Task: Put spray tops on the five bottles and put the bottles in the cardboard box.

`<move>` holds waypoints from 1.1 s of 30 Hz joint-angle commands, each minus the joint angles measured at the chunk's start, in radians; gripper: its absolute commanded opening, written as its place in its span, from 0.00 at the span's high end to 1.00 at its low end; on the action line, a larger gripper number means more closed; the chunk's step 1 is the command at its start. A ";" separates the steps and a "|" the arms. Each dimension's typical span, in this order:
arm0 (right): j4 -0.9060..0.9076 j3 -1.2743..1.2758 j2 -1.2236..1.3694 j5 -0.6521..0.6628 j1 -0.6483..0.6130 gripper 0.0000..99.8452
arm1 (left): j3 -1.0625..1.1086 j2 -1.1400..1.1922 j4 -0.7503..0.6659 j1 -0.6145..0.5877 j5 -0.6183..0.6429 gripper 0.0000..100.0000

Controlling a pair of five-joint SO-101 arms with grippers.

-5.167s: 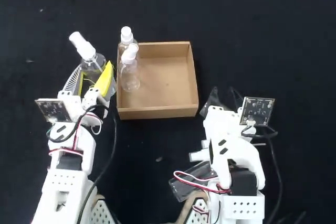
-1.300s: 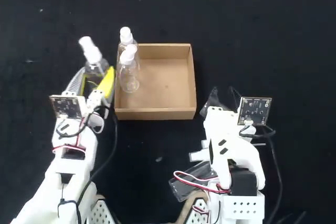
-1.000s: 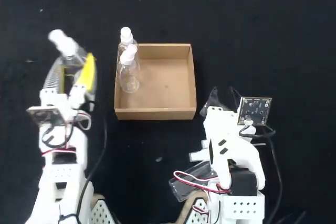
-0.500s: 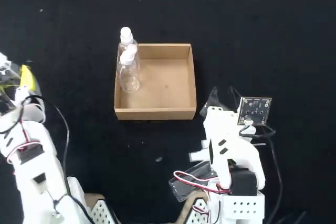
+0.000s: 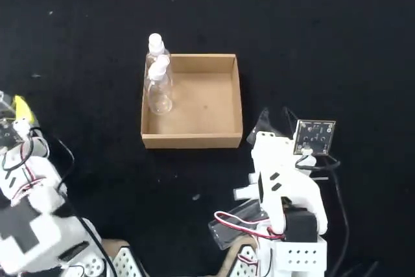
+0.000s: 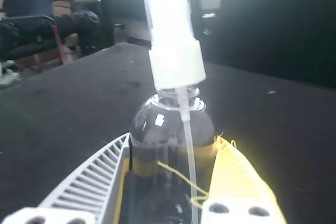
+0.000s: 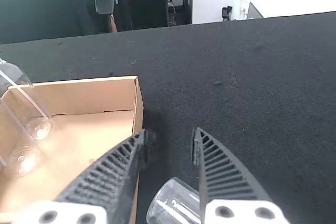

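Note:
My left gripper (image 6: 173, 142) is shut on a clear bottle (image 6: 170, 135) with a white spray top (image 6: 173, 40), held upright. In the high view this left gripper (image 5: 13, 105) is at the table's far left edge, well away from the cardboard box (image 5: 191, 139). Two capped bottles (image 5: 159, 85) stand inside the box along its left wall, and their bases (image 7: 26, 158) appear in the right wrist view. My right gripper (image 7: 168, 137) sits just right of the box's near corner, part open and empty, with a clear bottle below the black fingers.
Black cloth covers the table (image 5: 311, 50). The right arm's base (image 5: 285, 225) and loose cables stand at the front edge. A small speck (image 5: 196, 196) lies in front of the box. The box floor (image 5: 204, 102) right of the two bottles is bare.
My left arm has swung from beside the box's left wall out to the table's left edge, carrying the capped bottle. The right arm and the box have stayed put.

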 commanded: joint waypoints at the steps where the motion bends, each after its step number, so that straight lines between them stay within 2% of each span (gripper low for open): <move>1: -0.018 -0.005 -0.093 0.006 -0.009 0.87 | -0.059 0.176 -0.215 -0.058 -0.014 0.97; 10: -0.020 -0.005 -0.093 0.009 -0.009 0.87 | -0.019 0.456 -0.652 -0.061 -0.014 0.97; 18: -0.018 -0.004 -0.093 0.009 -0.009 0.87 | -0.067 0.638 -0.657 -0.031 -0.014 0.96; 25: -0.021 -0.004 -0.093 0.009 -0.009 0.87 | -0.064 0.767 -0.657 -0.031 -0.005 0.75; 33: -0.023 -0.004 -0.093 0.009 -0.009 0.87 | -0.068 0.779 -0.657 -0.030 -0.005 0.74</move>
